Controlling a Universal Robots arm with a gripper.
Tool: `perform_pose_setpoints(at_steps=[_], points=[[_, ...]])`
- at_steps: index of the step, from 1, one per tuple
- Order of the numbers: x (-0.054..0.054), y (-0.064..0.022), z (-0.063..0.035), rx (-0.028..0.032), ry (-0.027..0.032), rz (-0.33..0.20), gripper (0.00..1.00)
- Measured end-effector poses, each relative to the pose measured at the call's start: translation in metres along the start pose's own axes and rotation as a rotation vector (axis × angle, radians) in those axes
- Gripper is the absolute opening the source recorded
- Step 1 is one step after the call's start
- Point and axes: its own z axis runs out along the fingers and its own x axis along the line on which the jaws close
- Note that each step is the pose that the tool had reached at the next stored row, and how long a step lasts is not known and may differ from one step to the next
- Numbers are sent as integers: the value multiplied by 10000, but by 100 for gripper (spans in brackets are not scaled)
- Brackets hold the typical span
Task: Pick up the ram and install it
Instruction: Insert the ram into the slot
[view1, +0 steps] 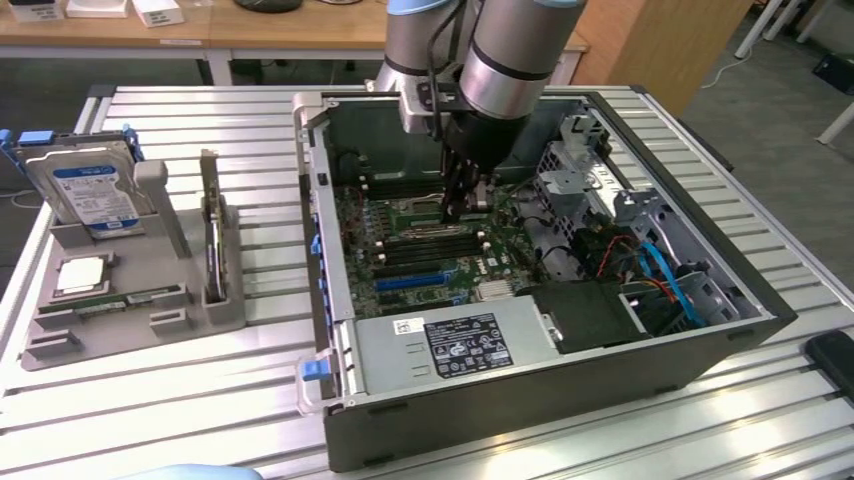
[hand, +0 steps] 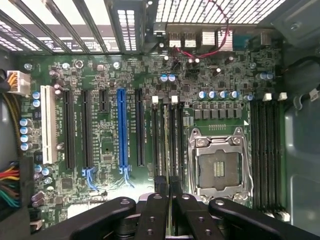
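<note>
The black two-fingered gripper (hand: 169, 202) is seen lowered inside the open dark grey computer case (view1: 534, 400). It is clenched on the ram (hand: 170, 217), a long thin green circuit-board stick viewed edge-on between the jaws in the wrist view. The stick is held upright directly above the bank of black memory slots (hand: 159, 145), beside the square silver processor socket (hand: 218, 167) on the green motherboard (hand: 105, 145). Whether its lower edge touches a slot cannot be told. A similar green stick (view1: 127, 298) is noted standing on its long edge in the grey holder tray (view1: 134, 340) at the exterior view's left, well apart from the case. The ram is judged light and stiff but fragile, being a thin board with exposed chips and an easily damaged contact edge. A hold on the flat faces near the top edge, at mid-length, is judged best, so that the contact edge is left free and pressure is spread evenly. Twisting or tilted pressing would risk cracking the board or the slot.
</note>
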Motion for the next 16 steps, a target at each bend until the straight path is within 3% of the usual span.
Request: perform_pose_setpoints(at_steps=[7, 16], points=[[10, -9, 124, 12, 2, -23, 13], [12, -12, 156, 13, 20, -24, 13]])
